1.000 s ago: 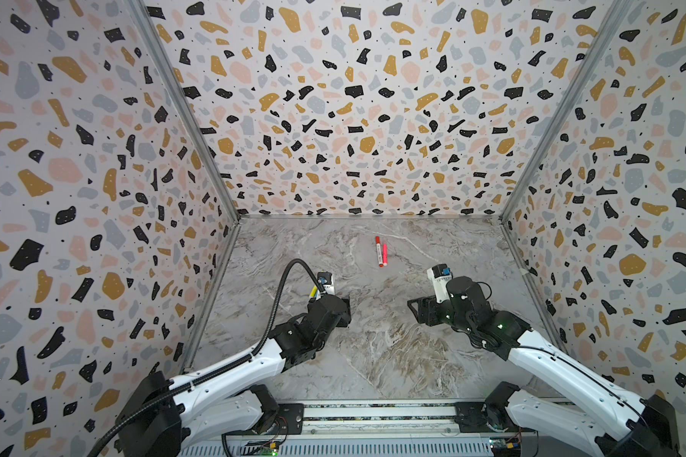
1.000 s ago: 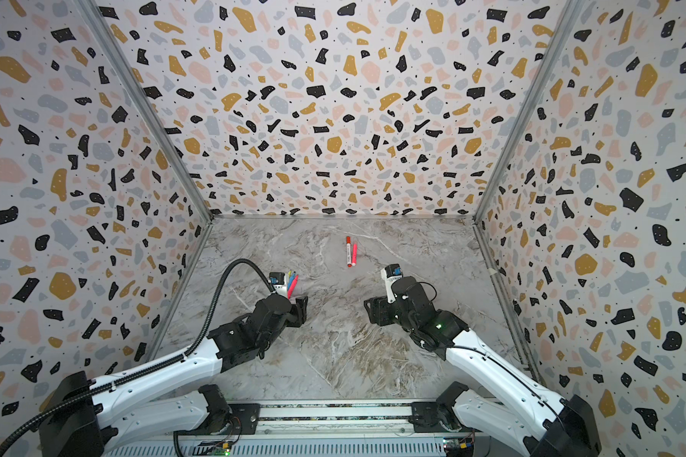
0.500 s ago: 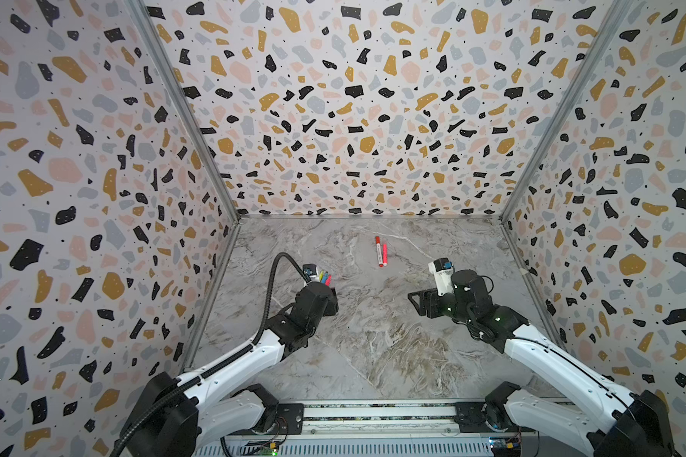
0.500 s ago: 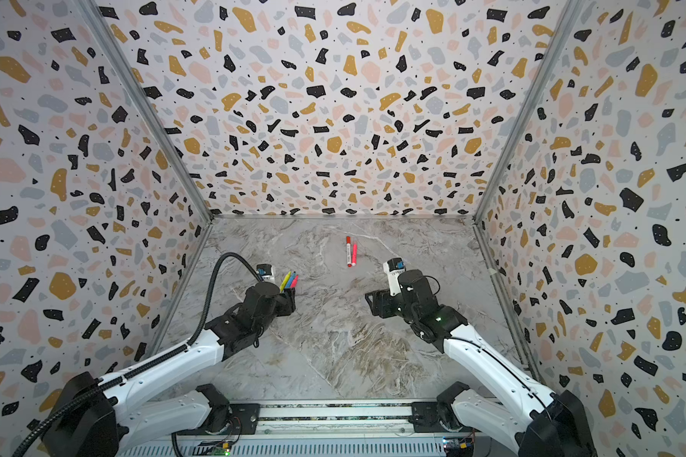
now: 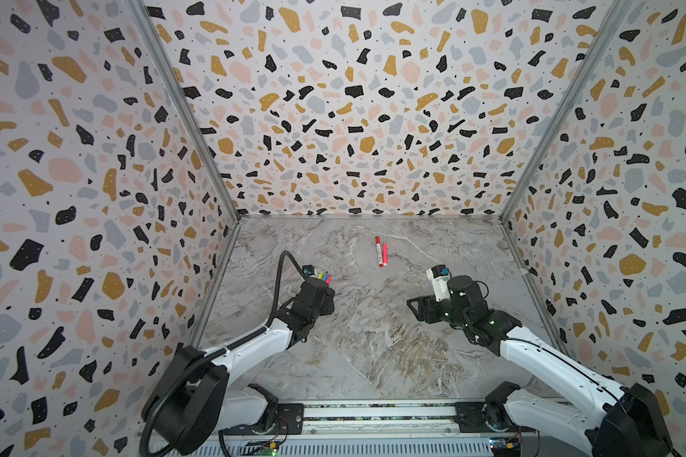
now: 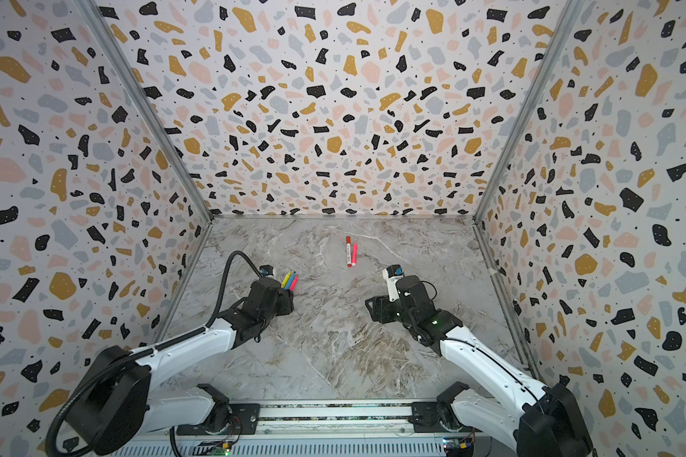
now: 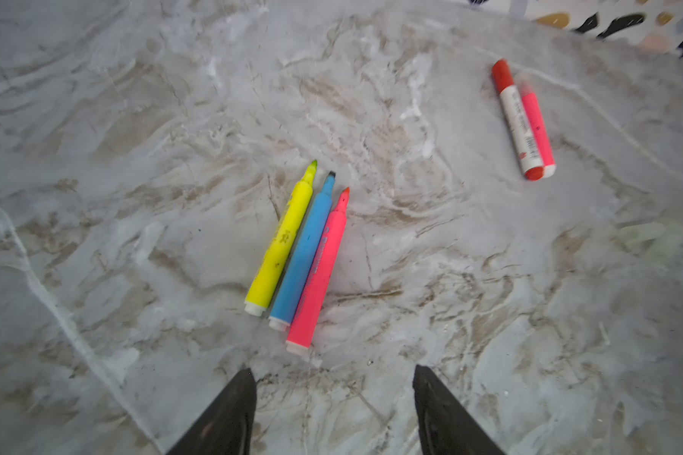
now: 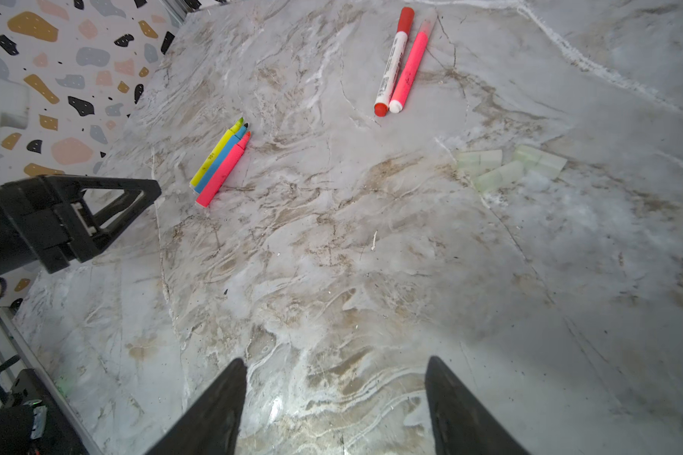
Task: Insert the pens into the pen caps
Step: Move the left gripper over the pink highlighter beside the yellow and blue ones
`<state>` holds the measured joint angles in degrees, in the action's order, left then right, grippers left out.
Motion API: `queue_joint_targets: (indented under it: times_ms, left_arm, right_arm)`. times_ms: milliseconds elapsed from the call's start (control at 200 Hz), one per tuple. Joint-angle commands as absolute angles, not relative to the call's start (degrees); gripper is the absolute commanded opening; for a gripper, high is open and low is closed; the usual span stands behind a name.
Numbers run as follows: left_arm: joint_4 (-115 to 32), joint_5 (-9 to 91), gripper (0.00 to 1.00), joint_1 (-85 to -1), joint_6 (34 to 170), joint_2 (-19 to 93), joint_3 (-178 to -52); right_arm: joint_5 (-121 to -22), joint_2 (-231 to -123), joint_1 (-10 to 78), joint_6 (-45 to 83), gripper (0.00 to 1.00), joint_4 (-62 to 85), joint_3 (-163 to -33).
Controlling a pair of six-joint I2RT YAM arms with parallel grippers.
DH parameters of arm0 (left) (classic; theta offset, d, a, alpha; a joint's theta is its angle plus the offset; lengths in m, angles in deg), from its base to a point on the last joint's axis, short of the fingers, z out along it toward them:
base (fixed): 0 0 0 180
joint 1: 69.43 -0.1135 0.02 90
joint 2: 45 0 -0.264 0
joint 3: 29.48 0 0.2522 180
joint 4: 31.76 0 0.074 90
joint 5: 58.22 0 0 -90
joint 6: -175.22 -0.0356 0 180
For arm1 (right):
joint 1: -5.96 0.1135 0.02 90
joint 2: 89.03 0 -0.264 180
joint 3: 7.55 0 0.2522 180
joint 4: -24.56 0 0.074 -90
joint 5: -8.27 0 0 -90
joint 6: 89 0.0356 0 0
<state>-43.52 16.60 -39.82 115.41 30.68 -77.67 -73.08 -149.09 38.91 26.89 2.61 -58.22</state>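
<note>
**Both my hands open over the marble, pens lying uncapped**

My left gripper [image 7: 332, 370] hangs with its fingers apart and empty, just short of the pink pen [image 7: 318, 272]. That pen lies in a row with the blue pen [image 7: 302, 252] and the yellow pen [image 7: 280, 240], all with bare tips. My right gripper [image 8: 335, 359] is spread too, holding nothing above the marble table [image 8: 332, 275]. Farther out, three translucent pen caps [image 8: 499, 177] lie clustered. Nearer the back wall, the white-bodied red marker [image 8: 392, 65] lies against a second pink pen [image 8: 409, 67].

On the table [image 5: 373, 336], three pens [image 7: 302, 252] lie touching, left of and before two touching pens [image 7: 518, 126].
</note>
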Motion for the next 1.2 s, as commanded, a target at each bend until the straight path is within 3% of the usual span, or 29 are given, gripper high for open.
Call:
queue_joint_targets:
  times_ms: [0,1192]
  left_arm:
    - [-40.88,20.9,0.62,-40.47,113.6,35.04,-81.38]
    - [-43.8,18.93,0.6,-42.52,107.29,51.39,-94.06]
  right_arm:
    - [-72.47,-148.78,38.67,26.78,0.72,2.18,-60.38]
    - [-72.57,-144.49,38.09,29.97,0.71,4.38,-55.62]
